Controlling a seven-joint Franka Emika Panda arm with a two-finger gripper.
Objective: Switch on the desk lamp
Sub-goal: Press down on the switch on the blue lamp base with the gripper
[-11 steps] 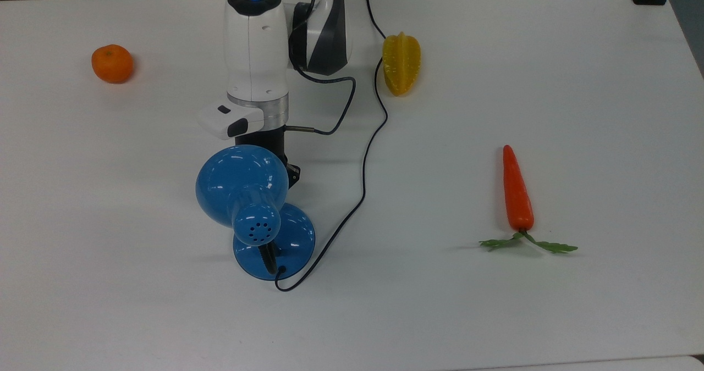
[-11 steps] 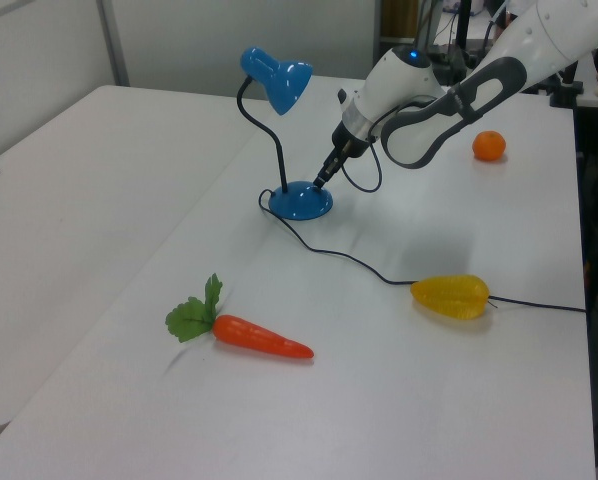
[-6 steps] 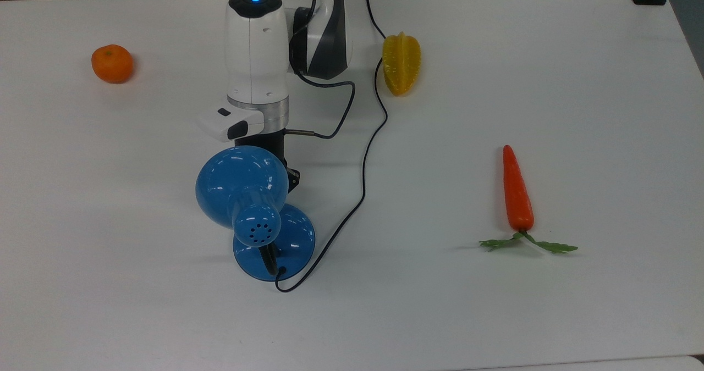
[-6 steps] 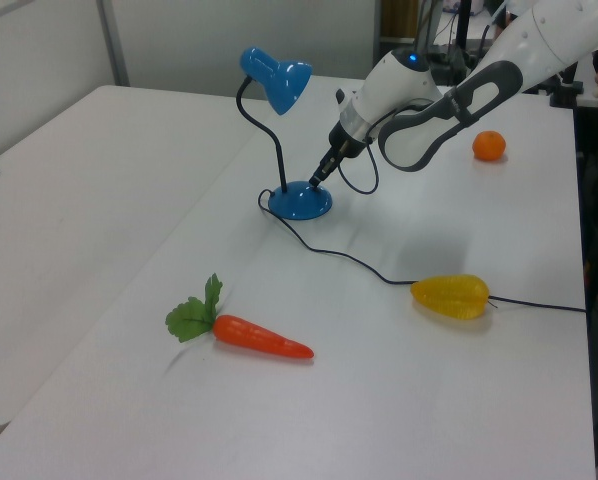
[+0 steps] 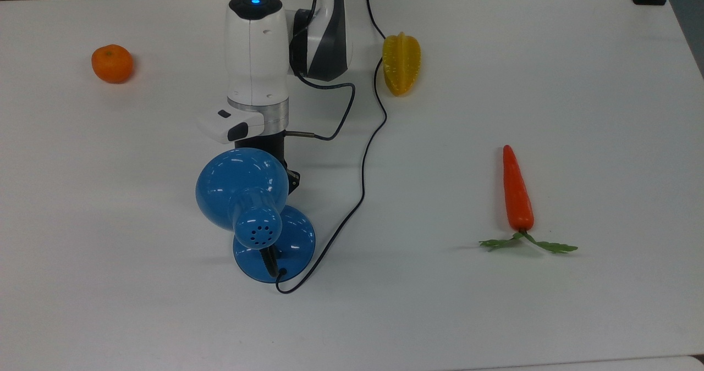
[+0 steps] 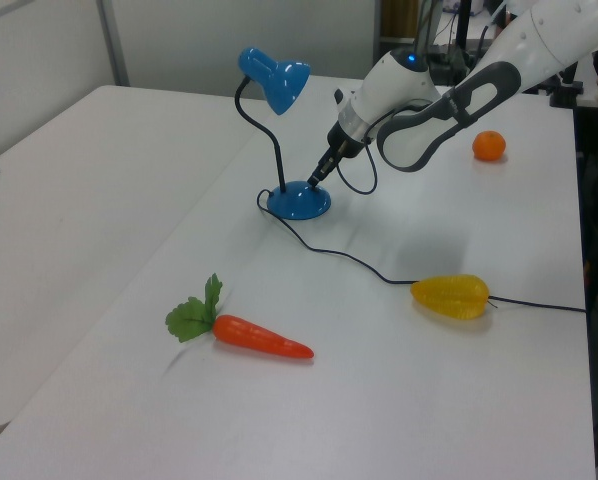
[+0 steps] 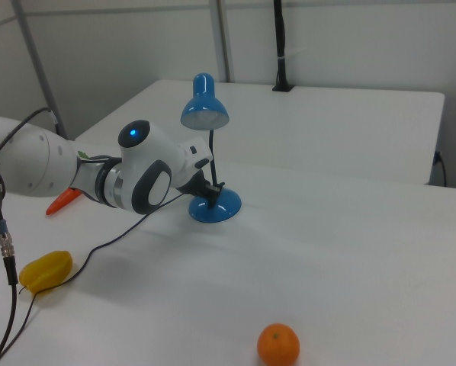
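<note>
At desk lamp (image 6: 297, 200) base: gripper (image 6: 313, 180) tip (jaws' state untellable), half-hidden under shade.

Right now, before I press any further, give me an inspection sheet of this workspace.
Surface: white table, bare apart from the items below.
Job's things: blue desk lamp upright, shade shows no glow.
Clutter: orange, yellow starfruit, carrot, all apart from the lamp.
Grippers: gripper tip down at the lamp's base.
Cables: black lamp cord runs past the starfruit.
Surroundings: second white table behind.
</note>
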